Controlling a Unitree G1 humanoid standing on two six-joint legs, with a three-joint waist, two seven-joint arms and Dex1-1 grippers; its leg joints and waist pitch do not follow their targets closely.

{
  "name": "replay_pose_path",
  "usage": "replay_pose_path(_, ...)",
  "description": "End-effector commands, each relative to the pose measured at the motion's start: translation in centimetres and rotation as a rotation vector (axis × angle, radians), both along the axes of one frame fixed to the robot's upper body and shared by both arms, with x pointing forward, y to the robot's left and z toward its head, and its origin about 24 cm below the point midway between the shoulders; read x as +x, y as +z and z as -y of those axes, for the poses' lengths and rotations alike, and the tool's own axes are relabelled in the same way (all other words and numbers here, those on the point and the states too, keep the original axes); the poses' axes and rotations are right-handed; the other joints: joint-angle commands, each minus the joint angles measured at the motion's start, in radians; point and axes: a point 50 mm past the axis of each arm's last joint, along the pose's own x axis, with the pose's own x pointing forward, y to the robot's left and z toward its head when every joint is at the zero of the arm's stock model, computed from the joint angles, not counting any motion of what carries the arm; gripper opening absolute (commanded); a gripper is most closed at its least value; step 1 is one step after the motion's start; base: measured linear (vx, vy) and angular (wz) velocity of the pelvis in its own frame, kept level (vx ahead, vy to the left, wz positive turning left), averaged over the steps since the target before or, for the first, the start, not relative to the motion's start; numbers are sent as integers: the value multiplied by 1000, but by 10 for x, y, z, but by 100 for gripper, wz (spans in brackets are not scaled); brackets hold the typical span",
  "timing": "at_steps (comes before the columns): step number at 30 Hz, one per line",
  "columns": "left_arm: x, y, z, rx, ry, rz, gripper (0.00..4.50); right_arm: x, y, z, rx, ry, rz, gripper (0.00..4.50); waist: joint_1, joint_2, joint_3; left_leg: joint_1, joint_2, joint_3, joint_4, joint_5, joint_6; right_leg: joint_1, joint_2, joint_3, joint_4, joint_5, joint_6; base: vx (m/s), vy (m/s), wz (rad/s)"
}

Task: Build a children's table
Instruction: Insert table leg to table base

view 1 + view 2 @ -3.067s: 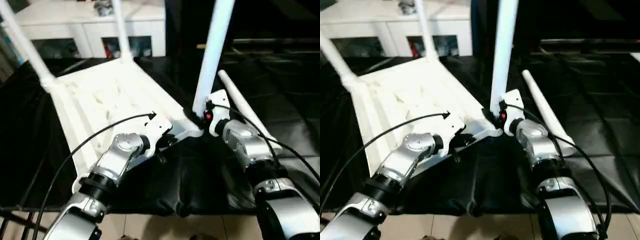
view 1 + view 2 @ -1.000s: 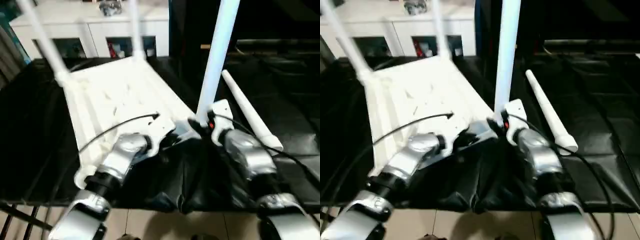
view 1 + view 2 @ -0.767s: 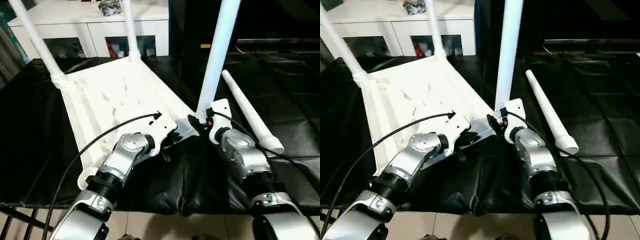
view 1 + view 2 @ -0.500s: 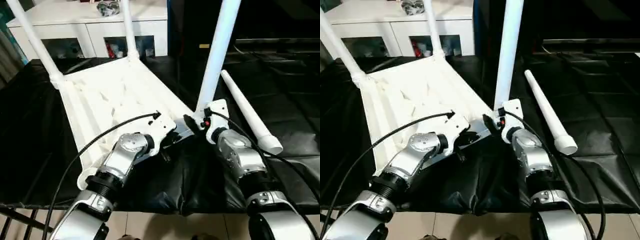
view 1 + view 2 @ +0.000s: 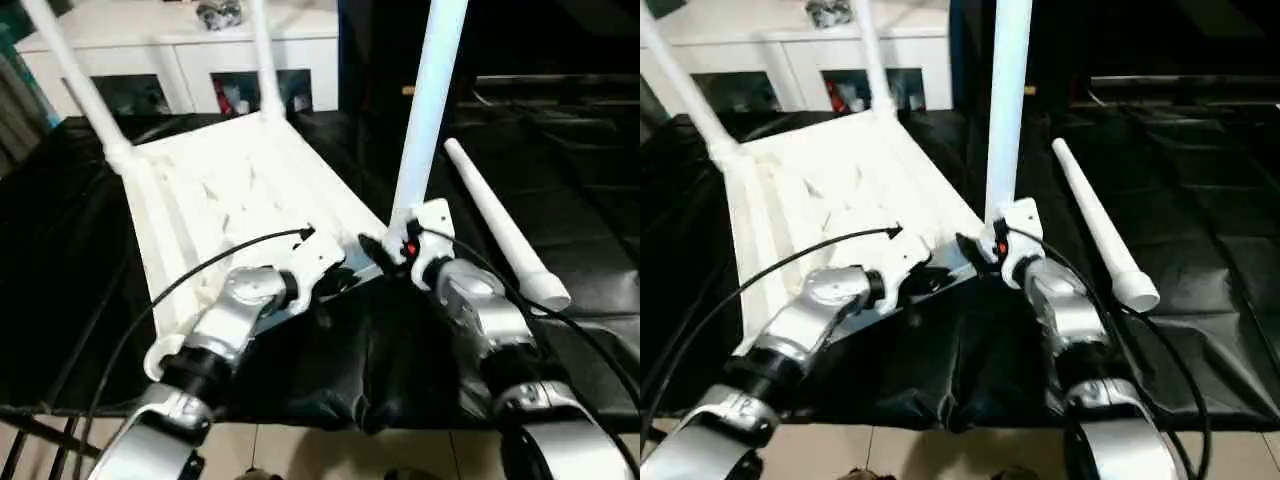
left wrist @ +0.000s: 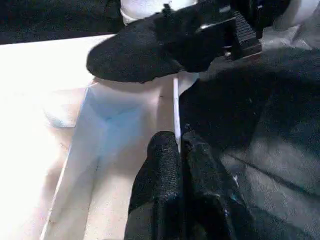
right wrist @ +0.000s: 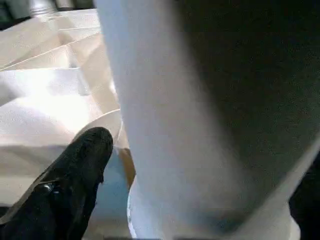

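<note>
Right tool [image 5: 985,250] is working at the base of the upright leg [image 5: 1006,100], where that leg is meeting the near right corner socket of the upside-down tabletop [image 5: 220,200]. In the right wrist view one black finger [image 7: 75,175] is lying against the socket beside the leg, and that tool is open, not clamped on anything. Left tool [image 6: 181,165] is pinched together on the thin near edge of the tabletop, at about 6 o'clock of the slab, steadying it.

Judging the risks: the upright leg is possibly not seated fully, and if the right tool is pushing off-axis the leg could be tipping over toward 3 o'clock or jamming crooked in the socket. The left tool is gripping only a thin rib, so it could be slipping off, letting the tabletop slide on the black cloth [image 5: 560,180] that is covering the desk.

The tabletop is lying ribbed side up, running from about 6 o'clock toward 11 o'clock of the desk. It is white plastic with raised ribs and round corner sockets. Two more legs [image 5: 75,80] are standing in the far corners at around 11 and 12 o'clock. A fourth leg [image 5: 1102,225] is lying loose on the cloth at about 2 o'clock, apart from the tabletop. Beyond, a white cabinet [image 5: 190,40] is standing at 12 o'clock.
</note>
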Motion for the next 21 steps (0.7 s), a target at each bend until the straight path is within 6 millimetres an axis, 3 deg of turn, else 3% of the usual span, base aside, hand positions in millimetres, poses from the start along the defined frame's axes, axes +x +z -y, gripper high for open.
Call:
replay_pose_path(1, -12, 19, 18, -98, -227, 68, 0, -9, 4, -9, -23, 184, 15, 441, 3, -13, -65, 15, 44, -23, -70, -264, 79, 51, -51, 34, -81, -311, -216, 0, 0, 0)
replay_pose_path(2, -12, 19, 18, -98, -227, 68, 0, -9, 4, -9, -23, 184, 15, 441, 8, -16, -65, 16, 44, -21, -69, -267, 80, 52, -50, 35, -81, -308, -212, 0, 0, 0)
replay_pose_path(3, -15, 17, 9, -78, -274, 55, 0, -21, 3, -4, -66, 347, 13, 441, 12, -13, -65, 16, 46, -22, -70, -273, 81, 54, -49, 33, -80, -305, -212, 0, 0, 0)
replay_pose_path(5, -17, 17, 5, -71, -304, 46, 0, -29, 4, 0, -83, 431, 6, 441, 19, -14, -65, 18, 50, -21, -71, -270, 87, 50, -48, 35, -79, -291, -214, 0, 0, 0)
replay_pose_path(10, -24, 16, 0, -62, -368, 25, 0, -42, 6, 7, -80, 573, -15, 441, 31, -15, -64, 18, 53, -20, -72, -267, 82, 49, -51, 38, -75, -290, -222, 0, 0, 0)
replay_pose_path(13, -28, 15, -7, -55, -410, 6, 0, -54, 9, 14, -90, 688, -42, 441, 34, -18, -64, 16, 52, -21, -72, -258, 81, 54, -51, 38, -75, -295, -217, 0, 0, 0)
replay_pose_path(14, -28, 15, -8, -54, -415, 4, 0, -56, 10, 15, -91, 703, -47, 441, 37, -16, -64, 18, 54, -20, -72, -259, 87, 50, -51, 39, -75, -291, -218, 0, 0, 0)
replay_pose_path(21, -30, 15, -16, -45, -440, -15, 0, -67, 13, 19, -117, 811, -73, 377, 38, -19, -61, 18, 52, -21, -73, -280, 73, 48, -53, 39, -82, -361, -202, 0, 0, 0)
